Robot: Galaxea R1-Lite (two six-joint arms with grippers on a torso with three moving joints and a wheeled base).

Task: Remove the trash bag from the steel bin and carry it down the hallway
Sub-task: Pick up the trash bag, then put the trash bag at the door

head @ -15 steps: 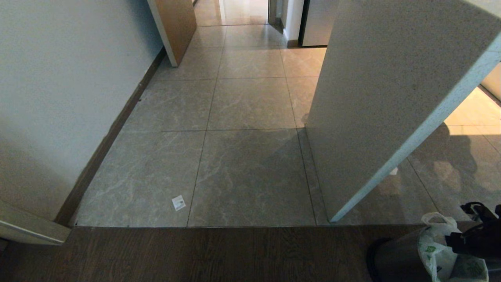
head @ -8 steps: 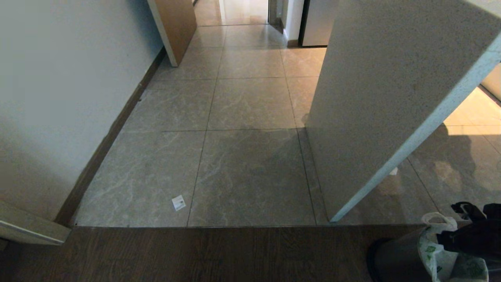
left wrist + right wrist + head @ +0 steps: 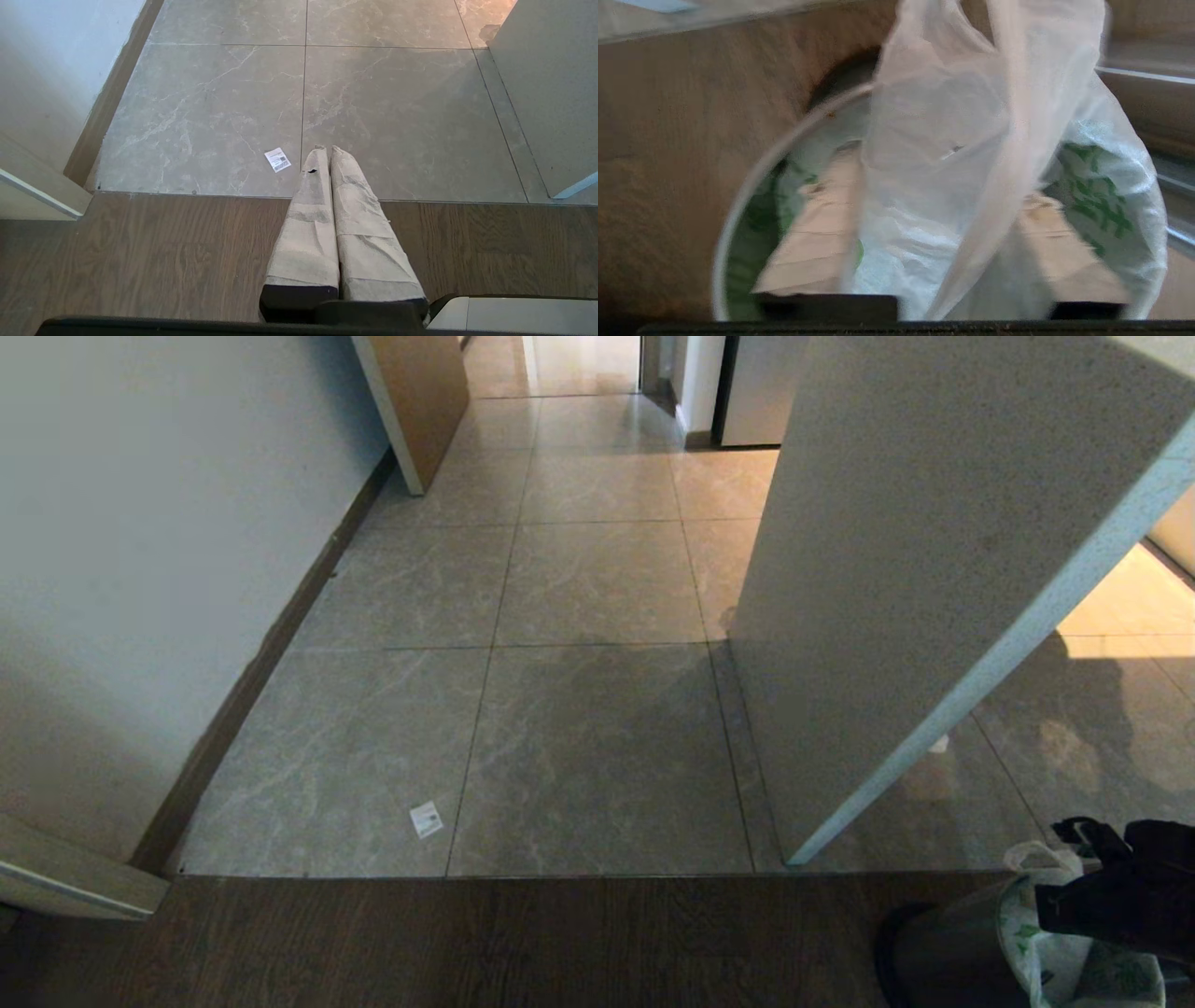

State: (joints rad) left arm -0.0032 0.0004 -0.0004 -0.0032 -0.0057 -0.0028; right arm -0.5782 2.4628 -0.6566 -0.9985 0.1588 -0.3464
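- The thin white translucent trash bag with green leaf prints [image 3: 971,154] sat in the small round dark steel bin [image 3: 943,952], its loop handles standing above the rim.
- My right claw [image 3: 952,224] reached down at the bin's mouth, a padded finger on either side of the bag's raised handle; whether they pinched it I could not tell.
- My left claw [image 3: 327,151] hung parked, fingers pressed together, over the dark wooden floor [image 3: 140,252].
- A small white paper scrap [image 3: 426,819] lay on the glossy marbled hallway tiles [image 3: 597,747].
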